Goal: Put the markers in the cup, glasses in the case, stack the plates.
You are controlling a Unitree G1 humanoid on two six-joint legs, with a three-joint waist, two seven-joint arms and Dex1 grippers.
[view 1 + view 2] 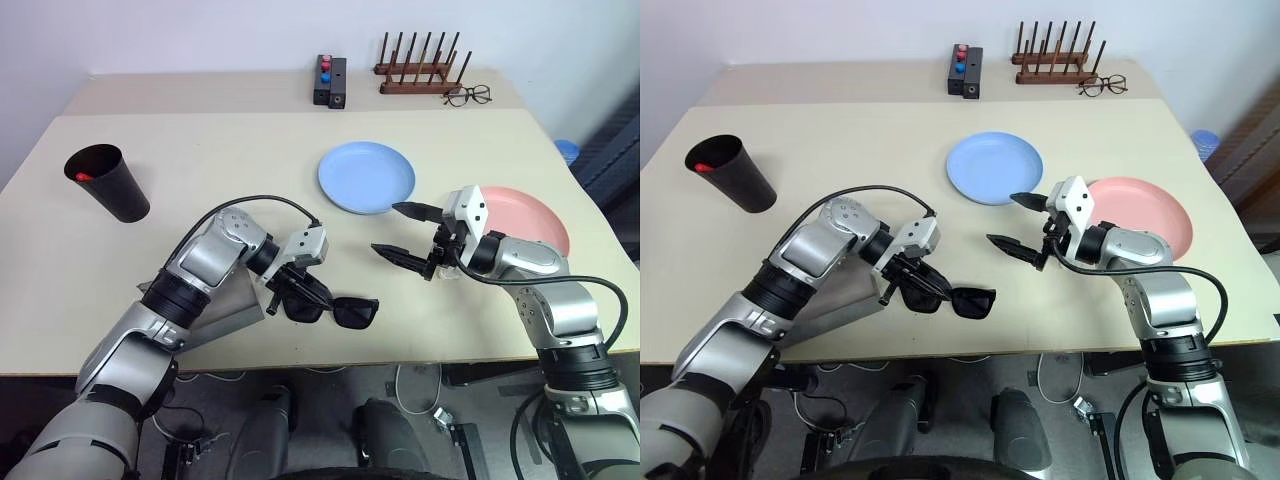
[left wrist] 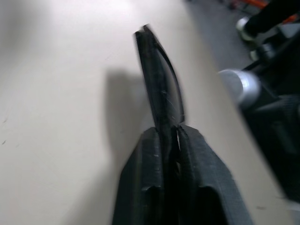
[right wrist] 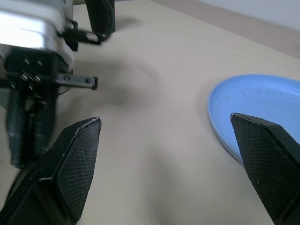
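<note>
Black sunglasses [image 1: 340,312] lie low over the table near its front edge, and my left gripper [image 1: 299,296] is shut on the bridge between the lenses; the left wrist view shows both fingers [image 2: 145,187] pinching the frame [image 2: 161,84]. The grey case [image 1: 228,308] lies partly hidden under my left forearm. My right gripper [image 1: 388,229] hovers open and empty to the right of the glasses, between them and the plates. The light blue plate [image 1: 366,177] and the pink plate [image 1: 537,216] lie side by side. At far left the dark cup [image 1: 110,185] holds a red-ended marker [image 1: 83,176].
At the back stand a wooden rack [image 1: 420,70], a black box with red and blue knobs [image 1: 330,80] and wire-framed spectacles [image 1: 467,95]. The table's front edge [image 1: 400,366] runs just below the glasses.
</note>
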